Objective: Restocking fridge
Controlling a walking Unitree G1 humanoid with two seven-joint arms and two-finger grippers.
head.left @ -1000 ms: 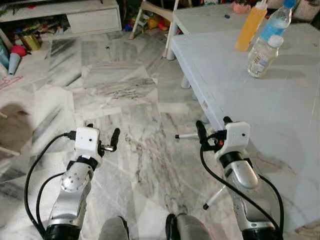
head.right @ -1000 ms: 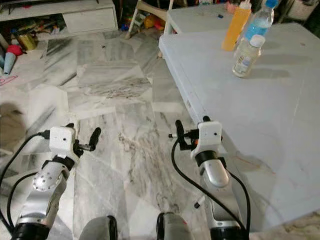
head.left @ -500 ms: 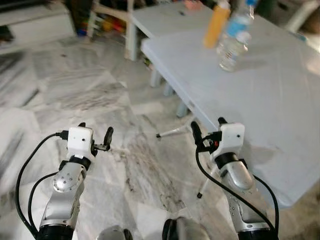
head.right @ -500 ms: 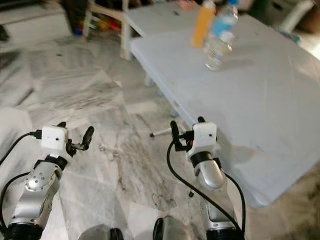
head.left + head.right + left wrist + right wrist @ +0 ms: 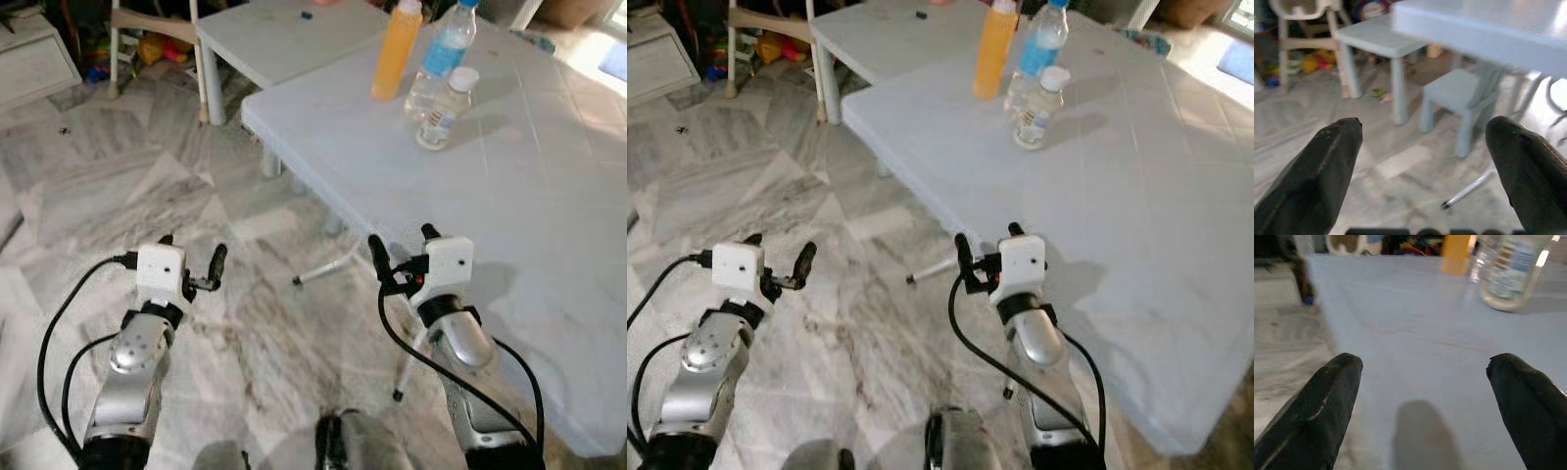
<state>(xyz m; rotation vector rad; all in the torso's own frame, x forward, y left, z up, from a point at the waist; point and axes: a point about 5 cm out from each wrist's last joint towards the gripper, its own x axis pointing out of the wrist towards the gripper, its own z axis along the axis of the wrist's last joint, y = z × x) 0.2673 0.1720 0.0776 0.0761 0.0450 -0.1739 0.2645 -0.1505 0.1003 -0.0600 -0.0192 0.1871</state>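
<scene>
Three bottles stood close together far across the white table (image 5: 549,225): an orange bottle (image 5: 396,51), a blue-labelled water bottle (image 5: 439,57) and, nearest the robot, a small clear bottle (image 5: 439,110) with a white cap. They were probably rigid plastic, light to moderate in weight, smooth and a little slippery, best pinched around the body below the shoulder. The right gripper (image 5: 404,257) hovered at the table's near edge, its fingers spread and empty, well short of the bottles. The left gripper (image 5: 193,262) hung over the marble floor (image 5: 108,186), likewise spread wide. The left wrist view showed a small stool (image 5: 1459,93) tucked under the table, hidden from the head camera; the right wrist view brought the small bottle's label closer, though blurred.
</scene>
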